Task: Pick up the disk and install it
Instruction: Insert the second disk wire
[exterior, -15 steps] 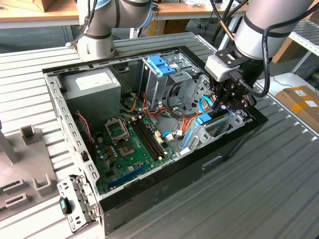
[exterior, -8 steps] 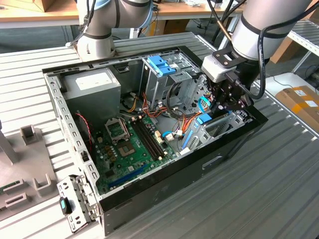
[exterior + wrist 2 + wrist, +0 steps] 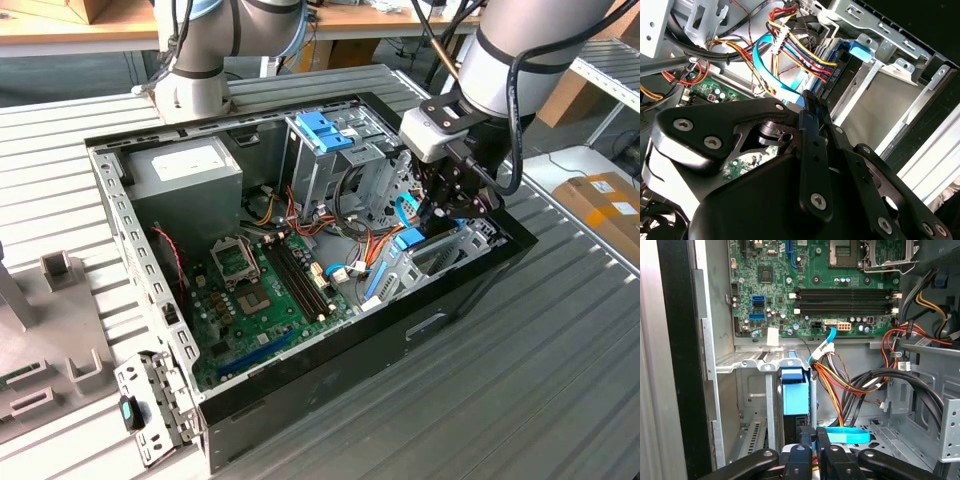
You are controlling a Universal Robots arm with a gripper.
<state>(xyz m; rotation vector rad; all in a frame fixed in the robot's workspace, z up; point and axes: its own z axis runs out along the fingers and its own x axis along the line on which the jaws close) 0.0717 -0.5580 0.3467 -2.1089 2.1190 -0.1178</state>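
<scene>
The disk [image 3: 793,392] stands on edge in the metal bay at the case's front corner, with its blue bracket facing out. It also appears as a blue tab in the exterior view [image 3: 410,241] and in the second wrist view [image 3: 860,49]. My gripper [image 3: 813,432] hangs just over the bay beside the disk's end, fingers [image 3: 801,450] drawn together most likely with something thin between them. The exterior view puts my gripper [image 3: 437,210] inside the case, slightly above the blue bracket. Whether the fingertips touch the disk is hidden.
A blue flat cable [image 3: 842,435] and a bundle of coloured wires [image 3: 850,385] lie right beside the fingers. The green motherboard [image 3: 265,285], grey power supply [image 3: 190,170] and blue-latched drive cage [image 3: 325,130] share the case. A second arm's base [image 3: 195,80] stands behind.
</scene>
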